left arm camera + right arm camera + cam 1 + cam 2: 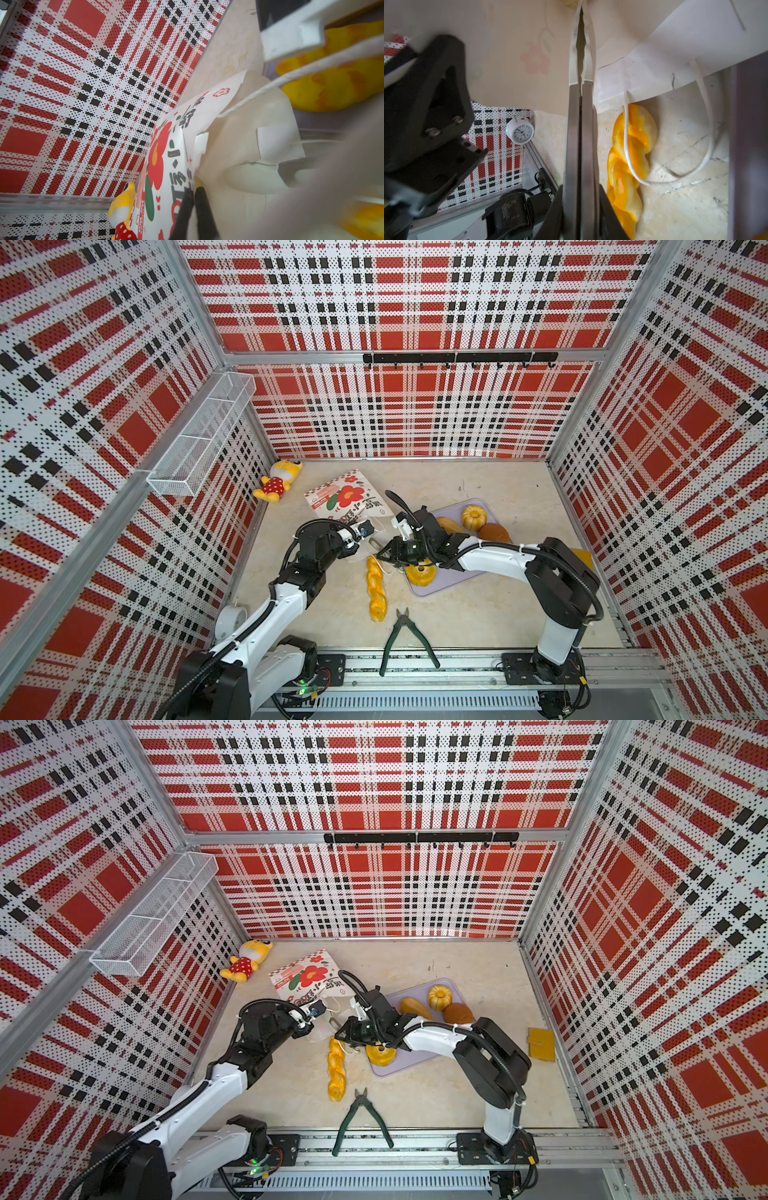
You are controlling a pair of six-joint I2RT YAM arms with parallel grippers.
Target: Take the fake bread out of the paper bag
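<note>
- The left gripper (194, 191) is clenched on the rim of the paper bag (345, 499), its black fingers (185, 207) pinching the printed wall. This grip most likely anchors the bag and lifts its mouth so the other arm can work there.
- The paper bag lies on its side on the table, left of centre in both top views, with the flower print facing up.
  - Its long axis runs diagonally. The base points to the far-left corner, near the plush doll (276, 483), and the mouth points to the near middle, facing both grippers.
  - Whether any bread remains inside cannot be told.
- The twisted braid (376, 589) lies on the bare table just outside the bag's mouth and appears to be already out.
  - Its long axis runs from the mouth toward the near edge.
  - In the right wrist view a white cord handle (627, 149) loops over its far end, so lifting the bag could drag the braid along.
- The right gripper (580, 12) holds a pair of metal tongs that point into the bag's mouth. Whether paper or anything else is caught between the tongs' tips cannot be told.
- The ring bread (420, 574) sits on the near corner of the lilac tray (440, 591), just beside the right arm.
- Farther back on the tray lie the long loaf (449, 524), the fluted cake (473, 517) and the brown round bun (494, 533), all well apart from the bag. The tray appears to be the collecting place.
</note>
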